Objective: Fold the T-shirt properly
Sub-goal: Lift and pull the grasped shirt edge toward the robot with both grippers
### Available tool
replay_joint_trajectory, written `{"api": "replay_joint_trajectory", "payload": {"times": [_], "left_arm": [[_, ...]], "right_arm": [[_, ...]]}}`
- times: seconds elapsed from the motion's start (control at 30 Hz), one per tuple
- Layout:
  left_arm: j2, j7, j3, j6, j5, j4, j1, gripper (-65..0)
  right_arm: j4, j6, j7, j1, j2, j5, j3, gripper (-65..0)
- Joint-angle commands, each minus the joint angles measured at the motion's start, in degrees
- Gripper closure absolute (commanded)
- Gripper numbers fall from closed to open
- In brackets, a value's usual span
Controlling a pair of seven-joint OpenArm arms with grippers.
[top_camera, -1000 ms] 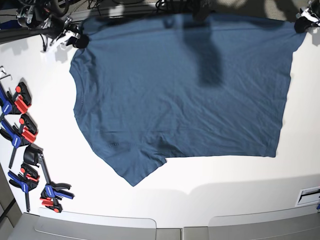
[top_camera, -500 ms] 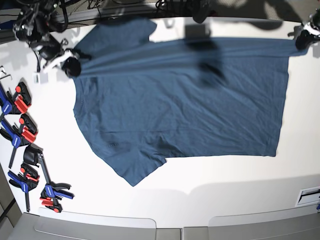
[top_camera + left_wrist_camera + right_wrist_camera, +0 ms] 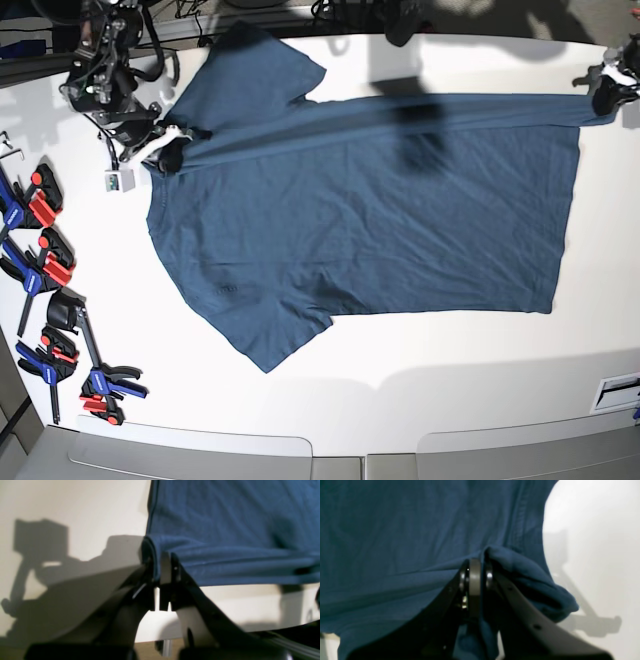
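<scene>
Currently the T-shirt (image 3: 370, 210), soft wrinkled teal-blue cotton, lies spread across the white table (image 3: 420, 380). Its far edge is drawn into a taut ridge between both arms. The left gripper (image 3: 161, 566) and the right gripper (image 3: 475, 573) are each clamped on bunched fabric.

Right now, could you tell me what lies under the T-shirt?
The white table shows around the T-shirt; whatever lies beneath the cloth is covered and cannot be seen.
</scene>
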Motion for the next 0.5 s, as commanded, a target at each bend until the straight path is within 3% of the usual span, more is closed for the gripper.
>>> {"api": "replay_joint_trajectory", "payload": {"times": [0.0, 0.1, 0.47], "left_arm": [[-1.2, -2.2, 0.2, -0.2, 0.4, 0.8, 0.2, 0.0], [-1.2, -4.8, 2.4, 0.7, 2.9, 0.8, -0.5, 0.0], [-1.1, -4.5, 4.7, 3.0, 4.3, 0.8, -7.4, 0.0]], "right_arm": [[0.9, -0.9, 2.1, 0.5, 1.0, -0.9, 0.4, 0.0], [0.9, -1.9, 2.7, 0.8, 1.0, -1.2, 0.4, 0.0], [0.9, -2.0, 2.9, 1.0, 1.0, -1.2, 0.4, 0.0]]}}
